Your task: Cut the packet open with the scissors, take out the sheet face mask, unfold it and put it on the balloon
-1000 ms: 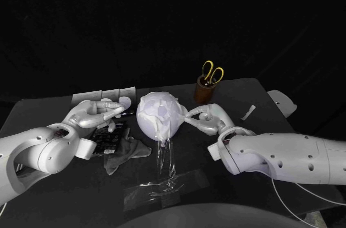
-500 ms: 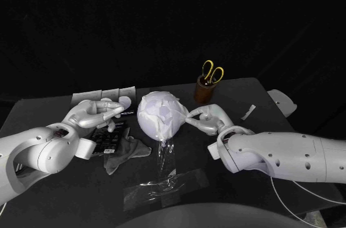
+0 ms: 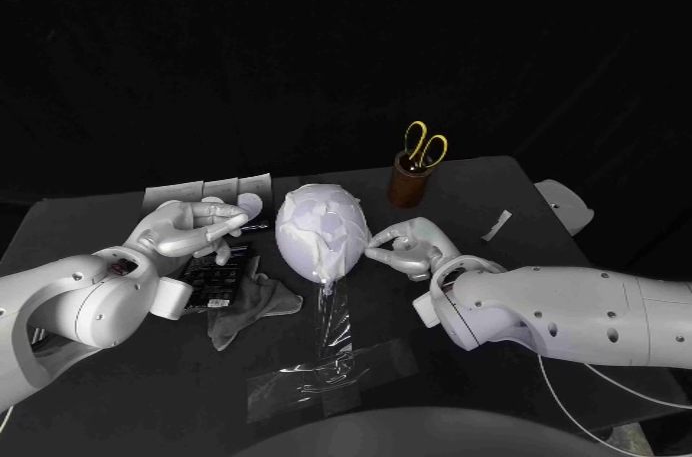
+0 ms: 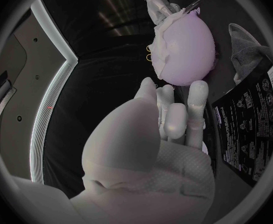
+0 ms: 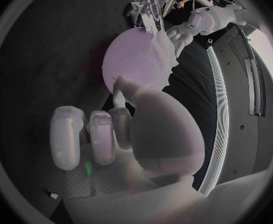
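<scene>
The black desk (image 3: 188, 397) carries 1 balloon (image 3: 320, 232), a black packet (image 3: 216, 277), grey cloth (image 3: 245, 312), clear film (image 3: 325, 372) and a brown cup (image 3: 410, 185) holding scissors (image 3: 424, 145).

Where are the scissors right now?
In the head view, the scissors stand handles-up in a brown cup at the table's far side, right of the balloon and beyond the right hand.

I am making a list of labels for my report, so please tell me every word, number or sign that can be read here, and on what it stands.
On the black packet: several lines of white print, all too small and blurred to read.
Nothing else in these views carries text that can be read.
</scene>
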Robot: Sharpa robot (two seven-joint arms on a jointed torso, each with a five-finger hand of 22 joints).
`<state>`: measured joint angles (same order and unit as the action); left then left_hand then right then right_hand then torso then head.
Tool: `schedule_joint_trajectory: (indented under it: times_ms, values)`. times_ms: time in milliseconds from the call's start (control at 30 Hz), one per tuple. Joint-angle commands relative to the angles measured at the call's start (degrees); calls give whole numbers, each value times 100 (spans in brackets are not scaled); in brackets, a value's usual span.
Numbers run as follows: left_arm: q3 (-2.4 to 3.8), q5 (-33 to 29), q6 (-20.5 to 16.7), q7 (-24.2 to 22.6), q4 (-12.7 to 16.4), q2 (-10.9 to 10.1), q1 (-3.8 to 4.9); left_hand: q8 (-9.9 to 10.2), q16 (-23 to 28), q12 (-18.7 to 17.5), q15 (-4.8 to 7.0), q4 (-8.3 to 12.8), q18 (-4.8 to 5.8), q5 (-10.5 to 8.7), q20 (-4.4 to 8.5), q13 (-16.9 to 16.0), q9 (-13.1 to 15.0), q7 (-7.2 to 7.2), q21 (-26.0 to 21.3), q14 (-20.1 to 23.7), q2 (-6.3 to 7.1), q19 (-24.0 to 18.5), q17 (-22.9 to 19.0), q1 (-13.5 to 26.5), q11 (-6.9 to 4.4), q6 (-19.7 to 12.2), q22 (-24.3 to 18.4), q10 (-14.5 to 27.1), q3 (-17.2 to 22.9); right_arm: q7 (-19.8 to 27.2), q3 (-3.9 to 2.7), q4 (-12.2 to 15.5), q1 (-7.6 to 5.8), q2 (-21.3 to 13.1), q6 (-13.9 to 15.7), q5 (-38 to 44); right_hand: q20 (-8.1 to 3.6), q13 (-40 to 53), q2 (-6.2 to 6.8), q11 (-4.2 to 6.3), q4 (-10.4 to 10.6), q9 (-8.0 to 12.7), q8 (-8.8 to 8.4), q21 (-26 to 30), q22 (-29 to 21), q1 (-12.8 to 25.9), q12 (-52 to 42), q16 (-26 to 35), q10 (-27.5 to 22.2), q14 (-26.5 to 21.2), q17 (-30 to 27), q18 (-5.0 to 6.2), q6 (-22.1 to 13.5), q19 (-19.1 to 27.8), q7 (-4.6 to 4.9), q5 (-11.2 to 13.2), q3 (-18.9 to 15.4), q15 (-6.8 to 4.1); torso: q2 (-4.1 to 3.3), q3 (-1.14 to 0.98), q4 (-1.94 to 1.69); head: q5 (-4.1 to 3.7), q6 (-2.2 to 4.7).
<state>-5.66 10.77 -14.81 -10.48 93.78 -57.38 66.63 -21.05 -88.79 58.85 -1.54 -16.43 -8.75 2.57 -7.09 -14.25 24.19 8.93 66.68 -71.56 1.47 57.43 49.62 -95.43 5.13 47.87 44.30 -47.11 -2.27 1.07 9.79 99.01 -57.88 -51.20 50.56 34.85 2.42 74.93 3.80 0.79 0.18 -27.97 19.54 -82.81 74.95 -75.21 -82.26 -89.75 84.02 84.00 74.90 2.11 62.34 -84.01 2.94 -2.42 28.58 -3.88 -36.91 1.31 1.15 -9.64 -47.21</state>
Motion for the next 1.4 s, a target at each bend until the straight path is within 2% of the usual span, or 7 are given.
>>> schedule_joint_trajectory:
  times_ms: [33,267,367,500,967,1167,1400]
  values:
    - [5,11,88,-30,8,11,3,20,-17,-3,-15,2,-30,21,-16,-10,6,16,11,4,4,1,7,-72,-3,-44,6,36,26,-212,4,-5,11,4,-267,134,-44,1070,-50,48,2,-279,123,41,1265,27,4,-25,338,600,1510,-30,53,-211,-3,-36,33,-56,3,1,-1,2,10]
    - [5,12,87,-32,6,12,3,20,-17,-3,-15,2,-30,21,-16,-10,6,16,11,4,4,1,7,-72,-3,-44,6,36,26,172,5,-43,15,15,-52,-226,-37,705,97,9,54,-296,59,380,1155,240,682,-25,77,600,1510,48,-206,-32,39,-28,-22,-34,0,-2,0,5,29]
    - [5,12,90,-32,4,16,3,20,-17,-3,-15,2,-30,21,-16,-10,6,16,11,4,4,1,7,-72,-3,-44,6,36,26,426,6,-40,17,18,-21,-399,149,2,492,-362,300,-46,-598,1162,904,708,2023,252,-625,436,1040,170,-1360,410,540,-40,-440,285,-1,-3,4,16,35]
    - [5,12,91,-32,1,20,3,20,-17,-3,-15,2,-30,21,-16,-10,6,16,11,4,4,1,7,-72,-3,-44,6,36,26,584,6,-29,19,10,-42,-501,263,-336,692,-554,317,67,-865,1482,797,726,2634,379,-1014,340,840,215,-1912,604,703,-37,-681,447,-1,-6,5,42,41]
    - [-7,343,94,-43,35,42,-45,-10,110,-191,-48,-23,-133,21,-48,68,26,28,-301,486,-73,-464,-873,25,28,-28,-543,171,20,698,20,-15,32,-359,95,-420,412,-833,549,-599,275,56,-716,1942,632,370,3321,583,-1480,169,508,339,-1944,858,732,-50,-809,500,50,10,15,416,-18]
    - [-14,596,-58,53,142,64,-146,-54,315,-428,-50,-31,-183,21,-65,194,41,14,-530,818,-185,-698,-1450,99,27,44,-831,133,53,1339,25,35,61,-557,51,-457,435,-1877,353,-540,207,46,-463,3482,37,63,4709,1455,-2248,-466,-643,651,-1599,1714,671,-63,-616,449,115,10,14,615,-61]
    - [-19,851,-240,269,221,129,-260,-47,250,-638,15,-29,-96,20,-5,315,29,-7,-239,173,-250,-167,-535,188,-38,91,-369,-267,104,1911,22,158,22,-670,-228,80,465,-3566,300,-590,56,247,-430,5100,-811,-198,6273,3499,-2417,-1814,-2823,831,-1119,2537,682,-80,148,490,213,0,2,897,-97]
